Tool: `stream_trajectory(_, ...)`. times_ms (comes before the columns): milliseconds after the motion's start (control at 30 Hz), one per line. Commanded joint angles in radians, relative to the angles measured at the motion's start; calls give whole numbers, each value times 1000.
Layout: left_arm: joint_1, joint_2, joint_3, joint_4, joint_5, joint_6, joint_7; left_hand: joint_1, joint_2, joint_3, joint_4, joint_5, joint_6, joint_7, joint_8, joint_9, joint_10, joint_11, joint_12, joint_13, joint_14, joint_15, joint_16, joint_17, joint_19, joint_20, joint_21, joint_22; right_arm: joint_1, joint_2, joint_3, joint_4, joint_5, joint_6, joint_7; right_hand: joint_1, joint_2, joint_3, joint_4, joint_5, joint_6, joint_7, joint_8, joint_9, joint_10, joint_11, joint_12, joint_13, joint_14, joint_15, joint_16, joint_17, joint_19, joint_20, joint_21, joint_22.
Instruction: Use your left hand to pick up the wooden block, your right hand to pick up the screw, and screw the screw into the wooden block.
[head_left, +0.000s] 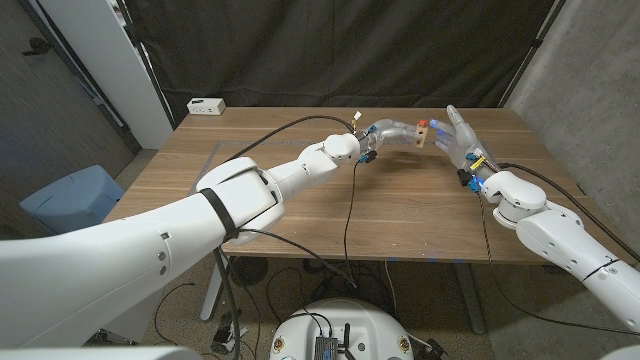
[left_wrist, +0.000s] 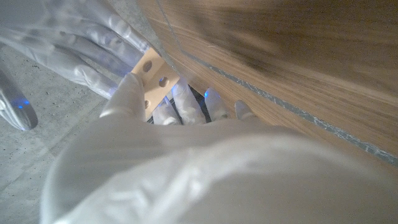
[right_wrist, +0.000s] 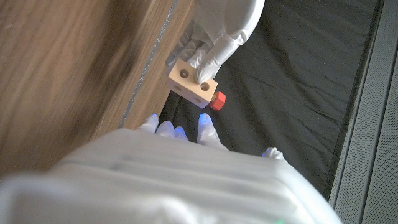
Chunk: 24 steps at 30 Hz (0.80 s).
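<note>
My left hand (head_left: 392, 132) reaches over the far middle of the table and holds the pale wooden block (head_left: 423, 135) above the tabletop. In the right wrist view the block (right_wrist: 192, 84) shows two holes, and the red screw (right_wrist: 217, 99) sticks out of one of its sides. The left hand (right_wrist: 219, 34) pinches the block from the left. My right hand (head_left: 460, 140) stands just right of the block with its fingers spread, holding nothing. In the left wrist view, the block (left_wrist: 153, 79) sits at my left hand's (left_wrist: 161, 155) fingertips, with the right hand's fingers (left_wrist: 74, 43) close beside it.
A small white box (head_left: 206, 105) lies at the table's (head_left: 300, 215) far left corner. A black cable (head_left: 349, 215) hangs from the left wrist across the table's middle. A dark curtain hangs behind the table, and a blue bin (head_left: 70, 198) stands on the floor at the left.
</note>
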Motion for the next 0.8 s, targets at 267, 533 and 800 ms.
stream_trajectory(267,-1,0,-1,0,-1,15,-1,-2,10,21,11,6,24,-9,11,3,-1,1,2,2,11,-70,1,2,7,0,1,4,43,18,-38,22,-8,6,20,-11,1,-1,11,7,3,0,4,-1,-168,-9,1,2,-209,-6,2,5,-7,4,1,1)
stream_trajectory(533,1,2,-2,0,-4,16,-2,-1,10,21,11,6,24,-9,11,3,0,-2,3,2,9,-69,1,2,8,-1,1,4,44,15,-42,13,-11,3,17,-12,2,-1,13,8,5,-1,6,-1,-165,-9,3,2,-209,-6,3,5,-8,5,0,1)
stream_trajectory(800,7,5,-6,0,-5,-4,-8,-2,10,21,11,6,24,-9,12,3,-1,-2,2,2,10,-68,1,2,8,-1,1,4,38,12,-43,5,-8,1,17,-12,2,-1,15,8,7,-1,8,0,-163,-10,4,2,-207,-6,4,5,-8,4,1,1)
